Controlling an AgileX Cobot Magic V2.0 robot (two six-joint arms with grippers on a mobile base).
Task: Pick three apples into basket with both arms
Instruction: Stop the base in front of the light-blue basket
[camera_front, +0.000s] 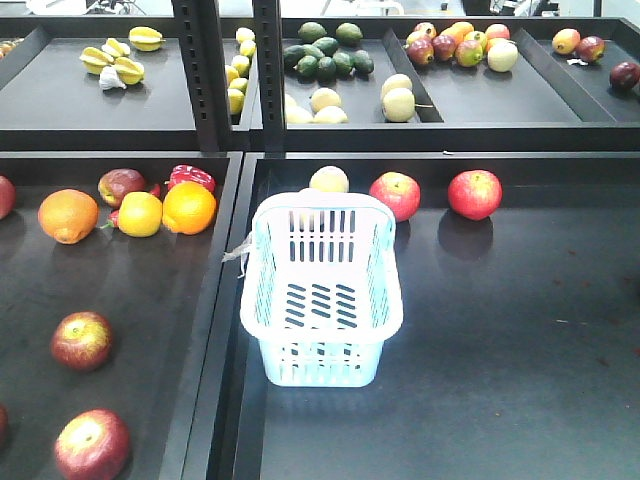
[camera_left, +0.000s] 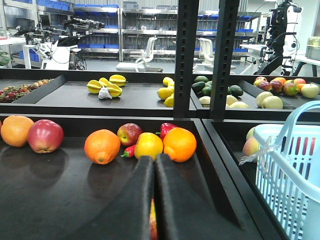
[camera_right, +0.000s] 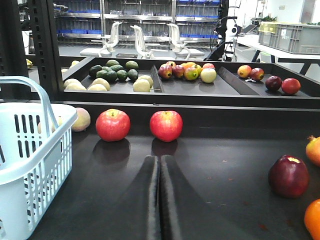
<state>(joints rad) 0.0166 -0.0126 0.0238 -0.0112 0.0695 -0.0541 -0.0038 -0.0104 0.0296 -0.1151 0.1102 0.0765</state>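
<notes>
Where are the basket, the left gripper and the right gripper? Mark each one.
basket (camera_front: 320, 365), front view, front wall.
left gripper (camera_left: 154, 161), left wrist view, between the fingertips.
right gripper (camera_right: 160, 160), right wrist view, between the fingertips.

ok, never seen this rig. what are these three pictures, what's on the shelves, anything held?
A two-armed robot on a mobile base. The front view looks down on black shelf trays; neither arm shows there. The other two cameras sit on the wrists: one looks along the left arm's fingers, one along the right arm's fingers. Both pairs are pressed shut, nothing visibly held. On the lower trays: an empty pale-blue basket, two dark-red apples at near left, oranges beyond them, two brighter red apples behind the basket.
</notes>
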